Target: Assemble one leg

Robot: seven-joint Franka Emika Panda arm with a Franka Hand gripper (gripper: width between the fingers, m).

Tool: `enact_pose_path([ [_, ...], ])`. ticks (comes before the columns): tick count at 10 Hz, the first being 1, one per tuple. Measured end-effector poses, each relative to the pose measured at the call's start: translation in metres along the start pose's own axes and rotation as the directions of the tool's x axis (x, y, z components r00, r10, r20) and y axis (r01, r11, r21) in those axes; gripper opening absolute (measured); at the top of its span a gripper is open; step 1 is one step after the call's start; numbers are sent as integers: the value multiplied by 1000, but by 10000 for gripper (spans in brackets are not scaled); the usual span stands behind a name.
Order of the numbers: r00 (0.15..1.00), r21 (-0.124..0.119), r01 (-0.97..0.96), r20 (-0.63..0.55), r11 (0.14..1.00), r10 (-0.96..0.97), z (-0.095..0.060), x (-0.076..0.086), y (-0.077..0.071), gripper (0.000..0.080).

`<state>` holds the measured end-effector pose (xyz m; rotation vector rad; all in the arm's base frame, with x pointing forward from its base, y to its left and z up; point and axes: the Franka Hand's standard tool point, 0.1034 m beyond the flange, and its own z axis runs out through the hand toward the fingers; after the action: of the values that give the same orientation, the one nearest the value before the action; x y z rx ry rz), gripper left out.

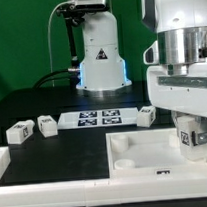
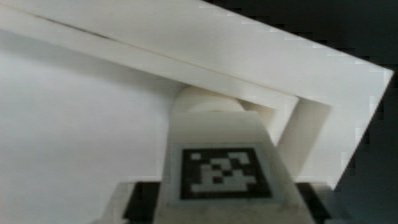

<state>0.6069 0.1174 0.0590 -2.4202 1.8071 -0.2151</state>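
Observation:
My gripper [image 1: 192,135] is shut on a leg [image 1: 193,138], a small white block with a black-and-white tag. It holds the leg upright over the inside corner of the large white square tabletop [image 1: 135,157] on the exterior view's right. In the wrist view the leg [image 2: 224,150] runs from between my gripper's [image 2: 228,198] dark fingers [image 2: 157,200] to the tabletop's raised rim [image 2: 267,70]. Its far end sits in the corner. I cannot tell if it touches the floor of the tabletop.
Three more legs lie on the black table: two [image 1: 18,132] [image 1: 45,124] on the exterior view's left and one [image 1: 145,116] behind the tabletop. The marker board [image 1: 98,118] lies between them. A white L-shaped wall [image 1: 3,164] borders the front left. The robot base [image 1: 98,57] stands behind.

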Motion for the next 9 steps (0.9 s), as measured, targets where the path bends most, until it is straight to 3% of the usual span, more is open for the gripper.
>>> enact_pose_path([
  [2, 998, 2, -55, 4, 998, 55, 0, -1, 0, 274],
  [3, 1000, 2, -27, 4, 1000, 27, 0, -1, 0, 460],
  [4, 1000, 2, 7, 4, 1000, -7, 0, -1, 0, 460],
  [5, 1000, 2, 11, 4, 1000, -11, 0, -1, 0, 580],
  [6, 993, 2, 118, 3, 993, -118, 0, -3, 0, 635],
  [9, 864, 0, 503, 4, 864, -503, 0, -1, 0, 645],
])
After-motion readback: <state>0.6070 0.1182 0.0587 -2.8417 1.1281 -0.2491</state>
